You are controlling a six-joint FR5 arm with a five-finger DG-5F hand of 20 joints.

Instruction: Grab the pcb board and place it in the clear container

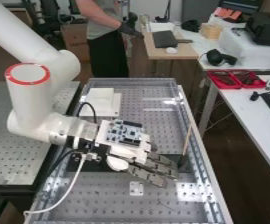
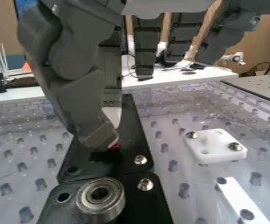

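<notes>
Progress, as judged: grasp and placement both outstanding. A circuit board [image 1: 124, 132] sits on the back of the hand [image 1: 147, 175] (perhaps its own electronics; target unconfirmed). Fingers [image 2: 145, 47] are nearly straight, slightly spread, nothing visibly held; thumb [image 2: 82, 107] near the black plate [image 2: 136, 132], contact unclear.

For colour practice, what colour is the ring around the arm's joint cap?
The ring is red, clearest in the high view.

You've got a rectangular circuit board [image 1: 124, 133], blue and white with dark components and edge connectors, lying component side up on the back of the hand [image 1: 146, 175].
</notes>
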